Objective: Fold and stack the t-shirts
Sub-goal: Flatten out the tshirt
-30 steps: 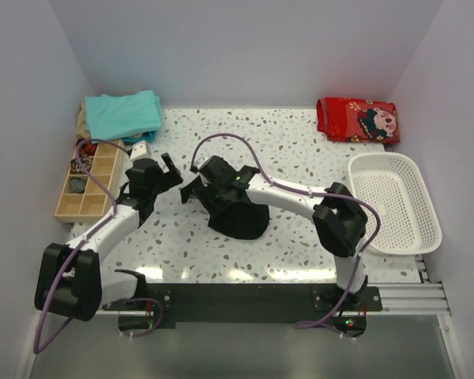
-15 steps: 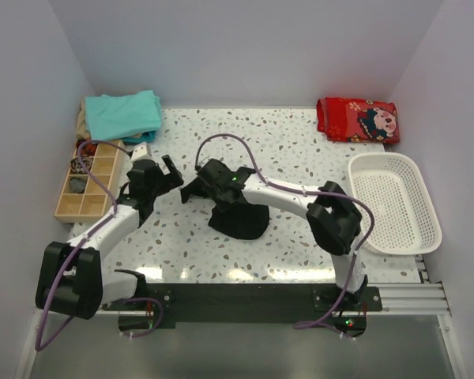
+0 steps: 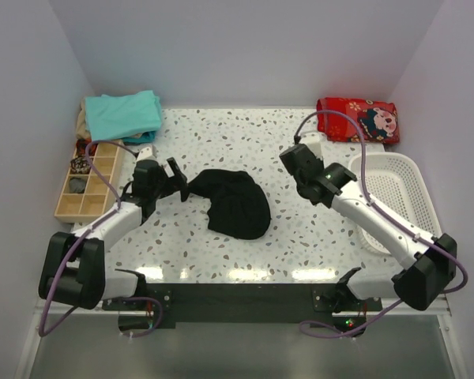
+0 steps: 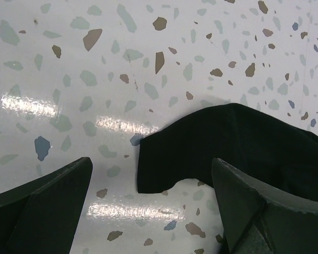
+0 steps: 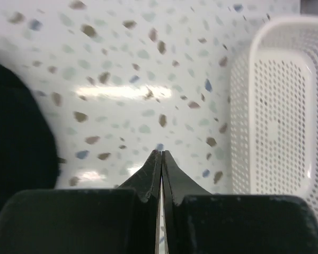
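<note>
A black t-shirt (image 3: 235, 204) lies crumpled in a heap at the middle of the table. Its left corner (image 4: 222, 148) reaches between the open fingers of my left gripper (image 3: 178, 180), which hovers low over the table and touches no cloth (image 4: 153, 206). My right gripper (image 3: 287, 156) is off to the right of the heap, near the basket, shut with nothing in it (image 5: 161, 154). The black cloth (image 5: 16, 148) shows at the left edge of the right wrist view. Folded teal t-shirts (image 3: 122, 113) are stacked at the back left corner.
A wooden compartment tray (image 3: 85, 185) stands along the left edge. A white perforated basket (image 3: 395, 204) sits at the right, also seen in the right wrist view (image 5: 270, 106). A red printed cloth (image 3: 356, 119) lies at the back right.
My right gripper let go of the black t-shirt, shut, and swung away to the right. The shirt settled on the table. My left gripper edged toward its left corner.
</note>
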### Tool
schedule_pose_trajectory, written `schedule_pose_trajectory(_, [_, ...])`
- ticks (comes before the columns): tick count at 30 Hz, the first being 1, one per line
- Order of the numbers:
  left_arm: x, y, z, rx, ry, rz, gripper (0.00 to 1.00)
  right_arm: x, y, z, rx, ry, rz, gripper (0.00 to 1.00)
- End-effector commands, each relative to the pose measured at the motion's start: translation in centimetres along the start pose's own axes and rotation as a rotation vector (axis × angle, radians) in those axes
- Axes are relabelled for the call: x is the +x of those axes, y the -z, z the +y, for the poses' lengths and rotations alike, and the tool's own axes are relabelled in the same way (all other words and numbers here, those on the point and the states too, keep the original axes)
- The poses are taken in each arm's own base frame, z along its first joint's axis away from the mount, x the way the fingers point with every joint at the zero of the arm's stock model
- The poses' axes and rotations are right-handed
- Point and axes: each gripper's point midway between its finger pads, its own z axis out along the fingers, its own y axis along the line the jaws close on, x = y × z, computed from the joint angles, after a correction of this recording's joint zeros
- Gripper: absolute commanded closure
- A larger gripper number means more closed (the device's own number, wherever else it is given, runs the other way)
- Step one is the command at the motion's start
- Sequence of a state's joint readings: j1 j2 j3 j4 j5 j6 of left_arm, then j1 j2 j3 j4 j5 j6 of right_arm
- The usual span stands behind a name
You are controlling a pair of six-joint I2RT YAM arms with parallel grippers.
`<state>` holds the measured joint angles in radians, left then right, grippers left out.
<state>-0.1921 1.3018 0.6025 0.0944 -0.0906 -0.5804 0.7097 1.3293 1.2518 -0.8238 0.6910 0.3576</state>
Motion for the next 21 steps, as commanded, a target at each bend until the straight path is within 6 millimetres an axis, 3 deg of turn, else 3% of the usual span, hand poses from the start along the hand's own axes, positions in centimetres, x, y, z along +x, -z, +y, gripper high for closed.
schedule_pose_trajectory(1, [-1.9,-0.5,-1.8,0.074,-0.018,-0.041,0.0,4.6,-1.1,-2.1,0.064,-0.032,0.123,1.0])
schedule_pose_trajectory(3, [-1.8,-0.7,-1.9,0.073,-0.02,-0.036,0.0,3.8,-1.3,-0.3,-0.021,-0.042,0.107,0.98])
schedule_pose_trajectory(4, [-1.9,-0.9,-1.9,0.07,-0.021,-0.034,0.0,2.9,-1.5,2.0,-0.119,-0.063,0.103,0.89])
schedule_pose_trajectory(6, [-2.1,-0.9,-1.6,0.048,-0.021,-0.036,0.0,1.7,-1.3,4.2,-0.188,-0.038,0.083,0.64])
schedule_pose_trajectory(8, [-2.3,-0.8,-0.8,-0.003,-0.009,-0.043,0.0,0.2,-1.0,7.1,-0.249,0.027,0.069,0.55])
schedule_pose_trajectory(9, [-2.3,-0.8,-0.4,-0.023,-0.004,-0.044,0.0,-0.3,-1.0,8.4,-0.273,0.05,0.061,0.46])
schedule_pose_trajectory(12, [-2.5,-0.7,0.2,-0.054,0.009,-0.057,0.0,-2.0,-0.1,13.4,-0.409,0.109,0.032,0.39])
schedule_pose_trajectory(14, [-2.6,-0.6,0.4,-0.062,0.017,-0.061,0.0,-1.1,0.0,16.8,-0.5,0.162,0.057,0.37])
schedule_pose_trajectory(15, [-2.6,-0.5,0.4,-0.064,0.019,-0.063,0.0,-1.7,0.2,18.1,-0.531,0.162,0.036,0.37])
schedule_pose_trajectory(17, [-2.7,-0.4,0.6,-0.069,0.026,-0.064,0.0,-0.4,-0.2,20.6,-0.572,0.211,0.068,0.36])
schedule_pose_trajectory(21, [-2.6,-0.3,1.2,-0.088,0.029,-0.064,0.0,-0.1,0.7,24.2,-0.645,0.255,0.073,0.36])
